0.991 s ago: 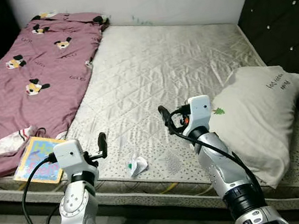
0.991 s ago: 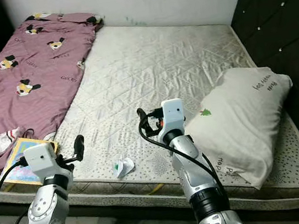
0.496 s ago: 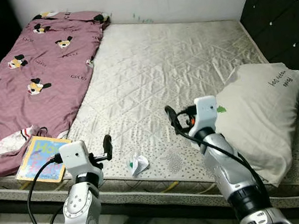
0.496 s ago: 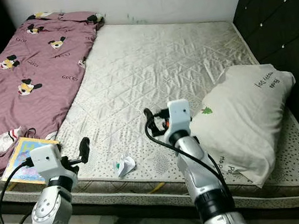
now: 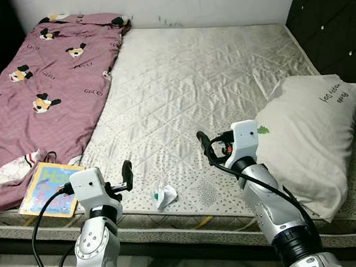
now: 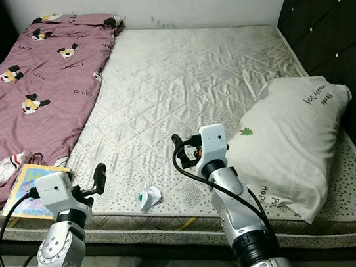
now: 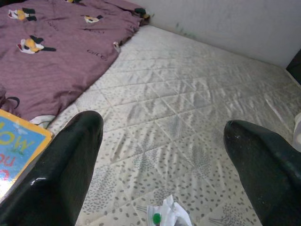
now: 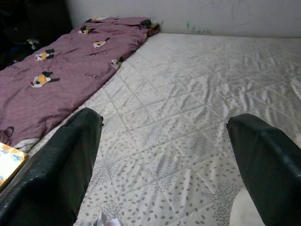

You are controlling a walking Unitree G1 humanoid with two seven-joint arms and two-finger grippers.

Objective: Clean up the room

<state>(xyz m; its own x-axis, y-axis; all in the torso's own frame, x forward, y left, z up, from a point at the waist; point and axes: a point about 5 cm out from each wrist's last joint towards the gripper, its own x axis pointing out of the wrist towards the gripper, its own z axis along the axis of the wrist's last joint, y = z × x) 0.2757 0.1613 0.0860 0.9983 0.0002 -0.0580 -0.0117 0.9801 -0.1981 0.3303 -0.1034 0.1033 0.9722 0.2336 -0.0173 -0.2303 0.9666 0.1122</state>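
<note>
1. Standing at the front edge of the mattress [image 5: 210, 76], the robot is holding both arms out over it, and nothing is being carried.
2. Hovering above the front edge, the left end effector [image 5: 127, 174] is spread wide and empty; the crumpled paper scrap [image 5: 163, 196] is lying just beside it toward the middle, near that same edge.
3. Floating a little farther in, the right end effector [image 5: 203, 148] is likewise wide apart and holding nothing, with the pillow [image 5: 307, 135] lying close by at the right edge.
4. Resting at the front-left corner, a picture book [image 5: 48, 189] is partly tucked against the pink blanket [image 5: 33, 94] covering the left side.
5. Judging by this, the approach to the litter is underway; the grasp is not yet made.
6. Reaching the scrap is calling for the left end effector to lower and shift toward it, straddling the paper before pinching gently, since it looks light and likely to skid.
</note>
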